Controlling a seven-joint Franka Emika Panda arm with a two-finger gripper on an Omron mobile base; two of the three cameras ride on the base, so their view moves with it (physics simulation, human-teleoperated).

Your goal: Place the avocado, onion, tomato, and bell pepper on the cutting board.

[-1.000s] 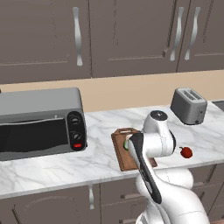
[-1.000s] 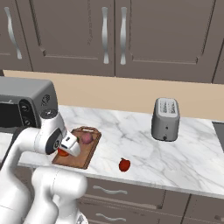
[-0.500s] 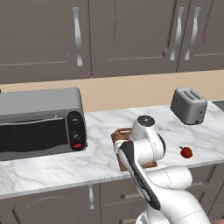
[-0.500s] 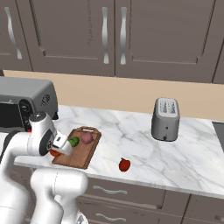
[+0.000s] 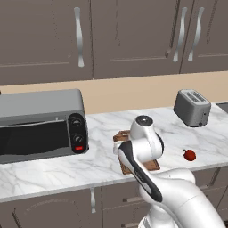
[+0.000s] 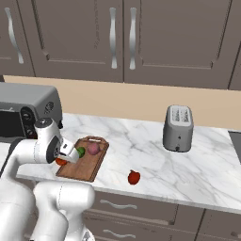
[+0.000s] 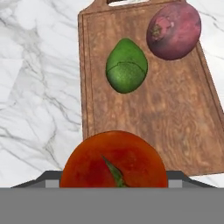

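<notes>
A: We see a marble counter (image 6: pixel 197 164) under dark cabinets (image 5: pixel 129 38), with a toaster oven (image 5: pixel 40 124) at the left and a toaster (image 6: pixel 178 128) at the right.

B: Our gripper (image 6: pixel 70 156) hangs over the board's (image 7: pixel 175 113) near edge, pinching the tomato (image 7: pixel 114 161).

A: The hand view gives us the avocado (image 7: pixel 126 65) and onion (image 7: pixel 173 30) on the board, apart.

B: From the base, we find the pepper (image 6: pixel 134 177) on the bare counter.
</notes>
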